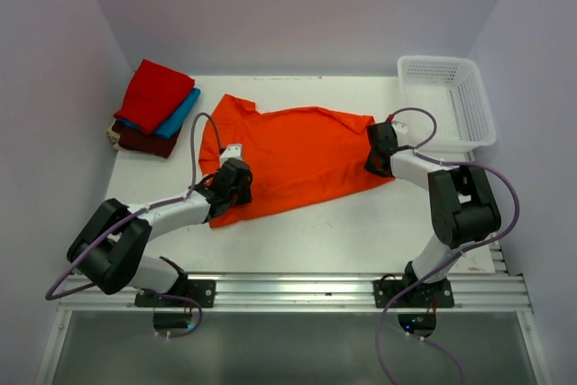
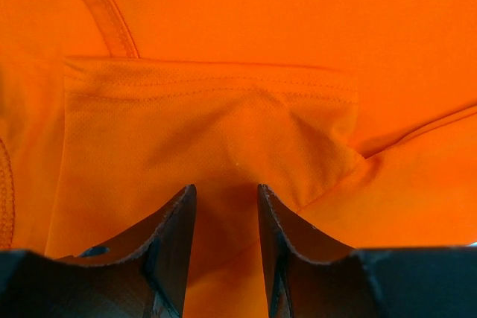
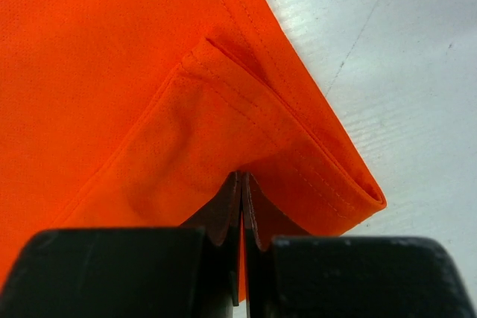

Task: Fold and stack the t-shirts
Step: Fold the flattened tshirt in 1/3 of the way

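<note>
Orange t-shirt (image 1: 302,155) — near side folded in lengthwise
Lies mid-tabletop (image 1: 343,223), neck toward the left arm's side. The right fingers (image 3: 226,214) are pinched closed on its hem corner. The left fingers (image 2: 175,236) stand apart astride the sleeve, cloth between them, not clamped. 3 tees sit folded and stacked at the far-left corner — red tee (image 1: 153,92) on top, turquoise-blue tee (image 1: 183,114) under it, dark maroon tee (image 1: 144,140) lowest. The white mesh basket (image 1: 437,62) is at far right. Judged remaining: fold this 1 and add it to the stack.
</note>
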